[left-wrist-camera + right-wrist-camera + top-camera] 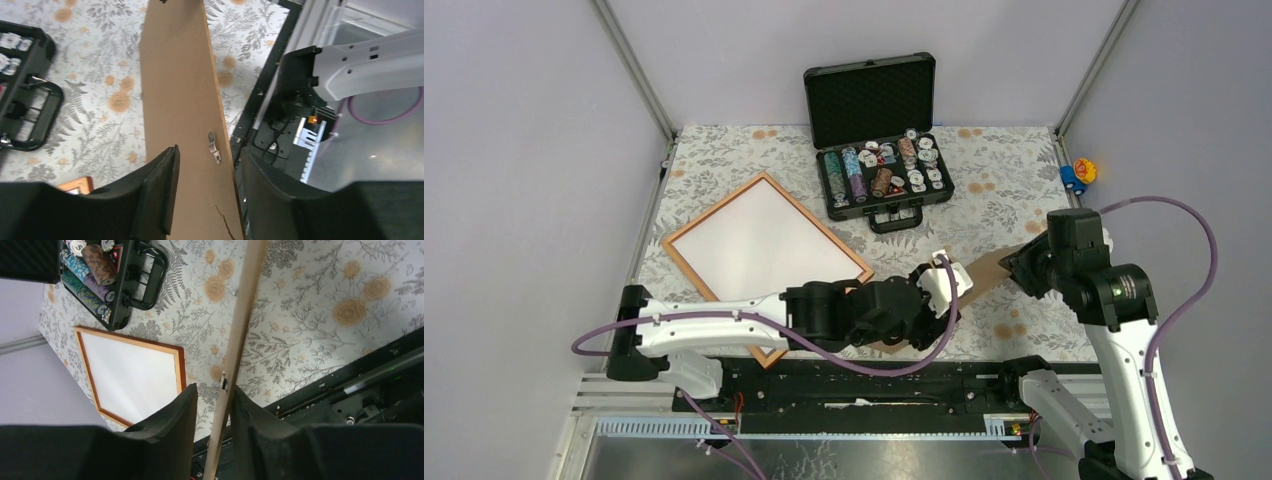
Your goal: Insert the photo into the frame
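The frame (715, 207) lies flat at the table's left. The photo (759, 250) rests inside it with its white back up; the right wrist view shows both the frame (181, 367) and the photo (132, 375). A brown backing board (987, 272) hangs tilted between my two grippers. My left gripper (944, 285) is open, and in its wrist view the board (177, 85) runs between the parted fingers of the gripper (209, 152). My right gripper (214, 389) straddles the board's edge (245, 305). One finger touches the board and the other stands off it.
An open black case of chips (884, 175) stands at the back centre. A small metal hanger (214, 147) is fixed to the board. The black base rail (874, 385) runs along the near edge. A small coloured toy (1081, 172) sits beyond the right wall post.
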Robot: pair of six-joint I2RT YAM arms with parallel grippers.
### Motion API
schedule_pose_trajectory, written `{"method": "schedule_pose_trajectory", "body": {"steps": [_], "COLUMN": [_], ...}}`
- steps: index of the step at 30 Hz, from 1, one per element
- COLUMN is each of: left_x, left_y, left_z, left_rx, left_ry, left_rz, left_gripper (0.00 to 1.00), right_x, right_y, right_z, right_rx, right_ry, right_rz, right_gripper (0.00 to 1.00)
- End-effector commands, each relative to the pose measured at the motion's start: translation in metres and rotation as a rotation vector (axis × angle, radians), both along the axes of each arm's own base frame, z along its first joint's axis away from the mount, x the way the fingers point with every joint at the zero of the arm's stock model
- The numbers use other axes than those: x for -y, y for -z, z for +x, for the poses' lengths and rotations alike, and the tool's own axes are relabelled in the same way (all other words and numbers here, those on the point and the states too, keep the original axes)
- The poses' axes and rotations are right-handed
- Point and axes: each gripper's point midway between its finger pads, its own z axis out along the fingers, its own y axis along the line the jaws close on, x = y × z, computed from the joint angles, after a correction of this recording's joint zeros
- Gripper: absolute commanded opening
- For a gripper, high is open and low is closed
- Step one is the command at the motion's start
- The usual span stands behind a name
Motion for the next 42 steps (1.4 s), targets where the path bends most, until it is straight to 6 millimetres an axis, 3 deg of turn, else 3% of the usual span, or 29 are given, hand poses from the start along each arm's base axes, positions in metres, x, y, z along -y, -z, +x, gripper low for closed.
{"method": "schedule_pose_trajectory", "body": {"steps": [1,6,9,10,12,17,20,24,27,31,34,38,42], "left_x": [-0.007,-0.035,-0.056,-0.063,-0.081,-0.133,-0.150,-0.173,-0.185,-0.212,-0.237,-0.279,-0.288], "left_y": [-0.046,-0.073,-0.087,-0.088,-0.084,-0.070,-0.054,-0.033,-0.025,-0.029,-0.038,-0.030,-0.028], "left_z": [-0.015,-0.013,-0.006,0.000,0.019,0.081,0.108,0.142,0.160,0.178,0.184,0.184,0.166], "left_rx": [-0.014,-0.020,-0.011,0.003,0.034,-0.006,-0.109,-0.207,-0.302,-0.403,-0.459,-0.548,-0.558], "left_ry": [0.078,0.046,-0.005,-0.041,-0.146,-0.414,-0.443,-0.483,-0.466,-0.452,-0.459,-0.597,-0.604], "left_rz": [-0.147,-0.241,-0.308,-0.319,-0.314,-0.311,-0.329,-0.311,-0.328,-0.445,-0.580,-0.696,-0.704], "left_gripper": [0.60,0.81,0.97,0.99,0.99,0.99,0.99,0.99,0.99,0.99,0.99,0.99,0.99], "right_x": [0.011,0.037,0.053,0.056,0.059,0.059,0.041,-0.012,-0.049,-0.096,-0.121,-0.145,-0.156], "right_y": [0.011,0.003,-0.014,-0.022,-0.045,-0.131,-0.172,-0.209,-0.221,-0.224,-0.213,-0.193,-0.165], "right_z": [-0.006,-0.017,-0.024,-0.024,-0.020,-0.003,0.008,0.014,0.025,0.037,0.048,0.057,0.073], "right_rx": [-0.014,0.043,0.109,0.136,0.229,0.547,0.748,1.025,1.097,1.100,1.000,0.910,0.842], "right_ry": [0.077,0.180,0.218,0.212,0.163,-0.028,-0.212,-0.497,-0.640,-0.814,-0.890,-0.993,-1.032], "right_rz": [-0.023,-0.094,-0.151,-0.172,-0.217,-0.401,-0.518,-0.500,-0.373,-0.106,0.111,0.303,0.388], "right_gripper": [0.30,0.01,0.00,0.00,0.00,0.00,0.00,0.00,0.00,0.00,0.00,0.00,0.00]}}
